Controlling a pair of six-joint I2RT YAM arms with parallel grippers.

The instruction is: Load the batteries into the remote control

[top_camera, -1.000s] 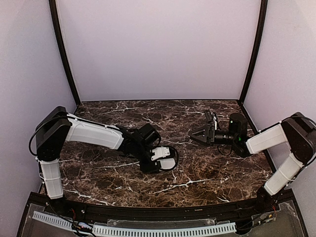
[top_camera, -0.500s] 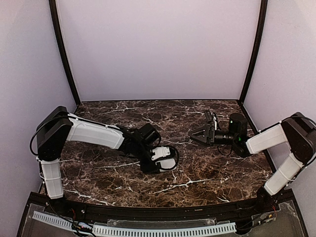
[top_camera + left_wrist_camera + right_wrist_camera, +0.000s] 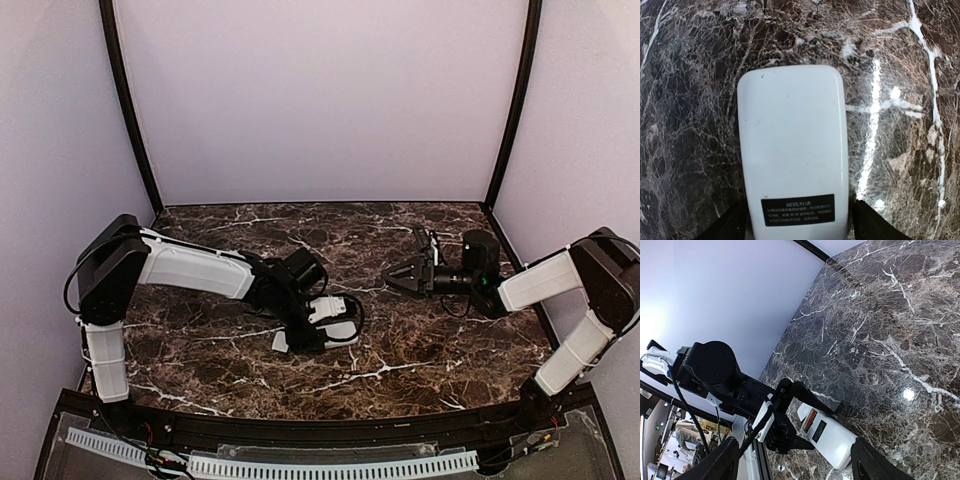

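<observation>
The remote control (image 3: pixel 792 150) lies back-up on the marble, plain white with a black label near my left gripper. My left gripper (image 3: pixel 800 231) has a dark finger beside each long side of it and is opening. In the top view the remote's white battery cover pokes out near-left of the left gripper (image 3: pixel 303 334). The right wrist view shows the remote (image 3: pixel 832 437) with an open recess holding an orange strip (image 3: pixel 809 420); I cannot tell if that is a battery. No loose batteries show. My right gripper (image 3: pixel 400 278) is open, empty and apart from the remote.
Dark marble table (image 3: pixel 400 350) with white veins, enclosed by pale walls and black corner posts (image 3: pixel 128 110). The left arm's white link (image 3: pixel 190 268) stretches across the left side. The near edge has a black rail (image 3: pixel 300 432).
My left gripper has opened wider, and the remote's white battery cover now shows at its near-left side. My right gripper has barely moved.
</observation>
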